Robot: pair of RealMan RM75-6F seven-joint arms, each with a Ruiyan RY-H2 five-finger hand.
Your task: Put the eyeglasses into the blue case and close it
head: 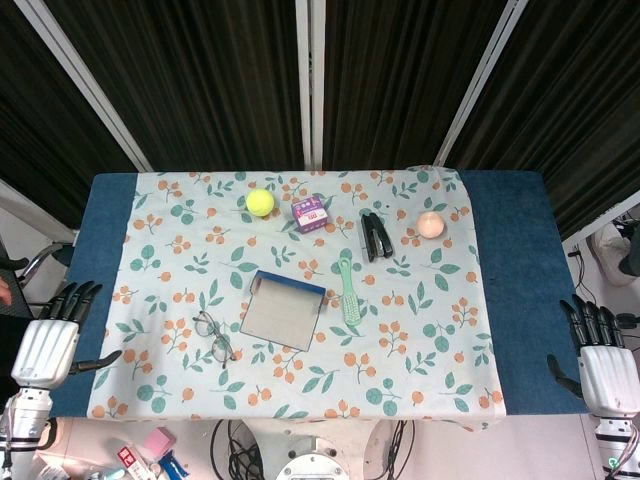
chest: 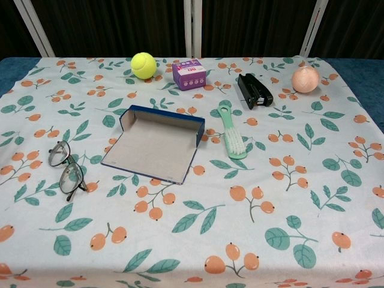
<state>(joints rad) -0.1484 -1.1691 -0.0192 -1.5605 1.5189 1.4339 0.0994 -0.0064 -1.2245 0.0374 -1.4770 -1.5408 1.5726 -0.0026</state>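
1. The blue fold-flat case with a grey lining (chest: pixel 157 146) lies open on the floral tablecloth (chest: pixel 288 198), its raised blue wall on the far side. It serves as the landmark below.
2. The dark wire-framed eyeglasses (chest: pixel 66 168) lie just left of the case and slightly nearer the robot, apart from it and not inside. Their long axis runs roughly near-to-far, slanting a little, with the temples seemingly folded.
3. The left hand (head: pixel 52 340) hovers at the left table edge, well left of the case, fingers spread and holding nothing.
4. The right hand (head: pixel 600 352) hovers at the right table edge, well right of the case, fingers likewise apart and empty.
5. Judgement: the eyeglasses lie on the left hand's side, between it and the case, so the left hand is the nearer. The reach runs rightward and slightly forward; a grasp across the frame's narrow width looks most workable.
6. Beyond the case: a yellow tennis ball (chest: pixel 143 65), small purple box (chest: pixel 189 74), black stapler (chest: pixel 254 90) and peach ball (chest: pixel 305 79). A green brush (chest: pixel 231 133) lies just right.
7. Status: task not yet begun.
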